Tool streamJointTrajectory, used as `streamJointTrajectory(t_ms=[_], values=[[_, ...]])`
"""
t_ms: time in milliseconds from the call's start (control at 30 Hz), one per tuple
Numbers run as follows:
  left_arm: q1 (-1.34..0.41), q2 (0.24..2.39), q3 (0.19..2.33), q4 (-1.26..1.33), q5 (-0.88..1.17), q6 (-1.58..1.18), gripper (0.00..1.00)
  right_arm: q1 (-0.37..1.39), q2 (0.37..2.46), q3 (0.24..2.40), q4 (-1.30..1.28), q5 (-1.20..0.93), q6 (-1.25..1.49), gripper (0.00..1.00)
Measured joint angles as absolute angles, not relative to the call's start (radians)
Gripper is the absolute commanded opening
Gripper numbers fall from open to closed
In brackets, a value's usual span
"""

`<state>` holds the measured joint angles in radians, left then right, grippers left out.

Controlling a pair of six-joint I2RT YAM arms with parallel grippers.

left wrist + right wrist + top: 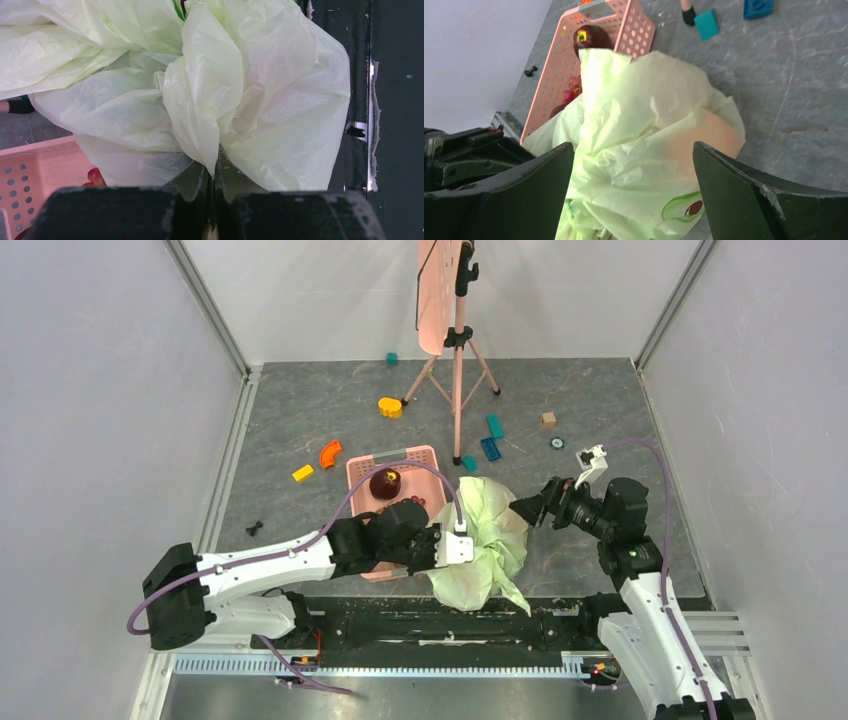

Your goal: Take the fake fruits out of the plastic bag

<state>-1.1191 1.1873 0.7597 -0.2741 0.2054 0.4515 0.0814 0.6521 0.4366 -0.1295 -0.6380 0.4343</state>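
Plastic bag [490, 540]: left gripper [214, 175] jaws pinching its 9 o'clock fold; right gripper [633, 150] jaws wide, empty, should grip the 3 o'clock side.

Your left gripper [212, 172], reaching right, is pinched on the plastic bag [260, 100]; your right gripper [633, 150] gapes wide, pointing left.

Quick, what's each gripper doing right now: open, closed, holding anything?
Left gripper: shut, pinching a fold of the bag.
Right gripper: open, jaws spread wide at the bag, holding nothing.
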Motion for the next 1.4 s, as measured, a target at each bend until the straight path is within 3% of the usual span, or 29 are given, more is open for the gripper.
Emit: streamJointTrajectory(t_ms=[900,967,1033,1100,1200,1400], values=[[-1.165,1.253,0.775,-0.227,0.158,0.45,0.09,0.18,0.603,0.323,-0.176,-0.72,0.564,0.78],[-1.165,1.257,0.777,-0.225,0.158,0.45,0.09,0.202,0.609,0.313,-0.172,-0.709,0.565,0.72],[-1.165,1.262,0.777,-0.22,0.159,0.45,0.09,0.236,0.619,0.298,-0.165,-0.692,0.566,0.56],[-1.166,1.27,0.777,-0.213,0.158,0.446,0.08,0.27,0.632,0.286,-0.16,-0.671,0.567,0.31],[-1.168,1.275,0.777,-0.204,0.158,0.442,0.07,0.3,0.645,0.273,-0.147,-0.645,0.573,0.03],[-1.168,1.271,0.774,-0.182,0.131,0.414,0.04,0.306,0.616,0.272,-0.121,-0.557,0.581,0.0]])
